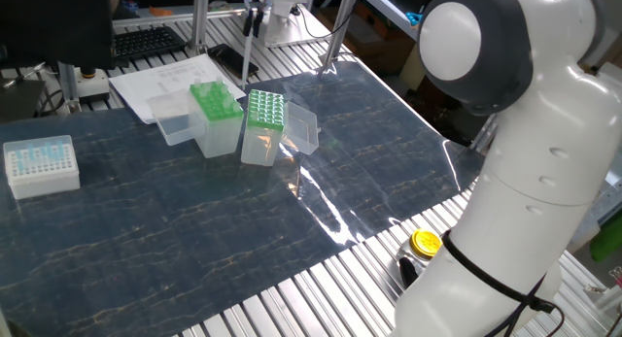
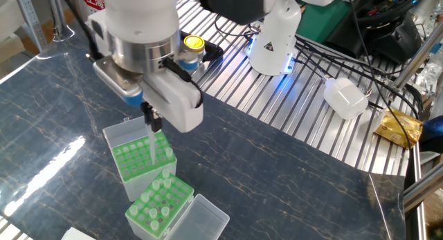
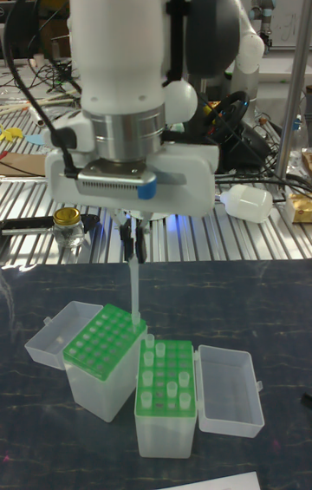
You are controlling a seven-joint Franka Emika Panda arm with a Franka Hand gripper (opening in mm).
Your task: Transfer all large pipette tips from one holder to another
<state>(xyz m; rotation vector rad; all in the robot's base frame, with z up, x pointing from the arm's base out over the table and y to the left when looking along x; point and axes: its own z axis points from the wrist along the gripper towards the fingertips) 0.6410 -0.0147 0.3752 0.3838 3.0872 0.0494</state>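
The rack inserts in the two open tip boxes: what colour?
Bright green inserts, clearest in the tall fixed view.
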